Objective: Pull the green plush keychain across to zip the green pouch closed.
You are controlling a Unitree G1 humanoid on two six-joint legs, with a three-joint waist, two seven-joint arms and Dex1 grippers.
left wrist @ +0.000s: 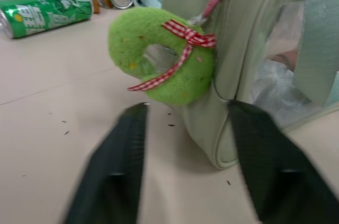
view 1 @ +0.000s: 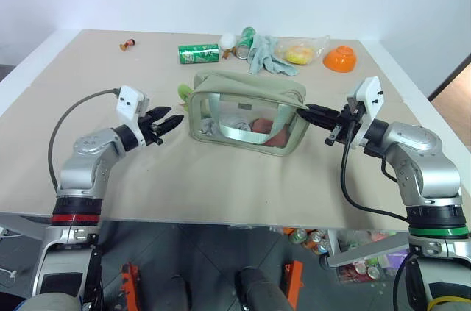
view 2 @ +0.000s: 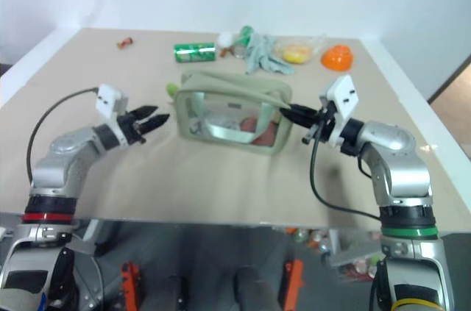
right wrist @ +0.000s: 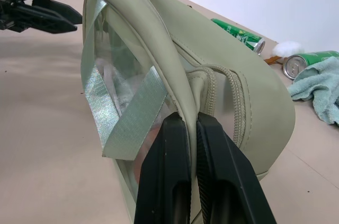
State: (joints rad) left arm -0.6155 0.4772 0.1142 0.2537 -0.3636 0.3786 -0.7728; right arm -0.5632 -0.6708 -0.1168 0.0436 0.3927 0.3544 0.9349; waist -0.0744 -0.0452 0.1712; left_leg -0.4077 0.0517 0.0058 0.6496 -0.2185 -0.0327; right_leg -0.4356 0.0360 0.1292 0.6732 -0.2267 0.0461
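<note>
- Here the green pouch (view 1: pixel 246 116) is pinched at its end seam between the closed fingers of the right gripper (right wrist: pixel 192 128), so it is braced.
- The green plush keychain (left wrist: pixel 161 54) hangs just beyond the parted, empty fingers of the left gripper (left wrist: pixel 185 155), at the zipper's far end.

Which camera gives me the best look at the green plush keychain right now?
Left wrist view: the green plush keychain is close up, a ring with a checked ribbon, hanging at the green pouch end. Both eye views show a small green bit there; the right wrist view shows pouch, not plush.

Beige table (view 1: pixel 221 179): green pouch (view 1: pixel 246 116) at center; soda can (view 1: pixel 199 54), grey-green cloth (view 1: pixel 265 57), orange bowl (view 1: pixel 339 58) along upper edge.
</note>
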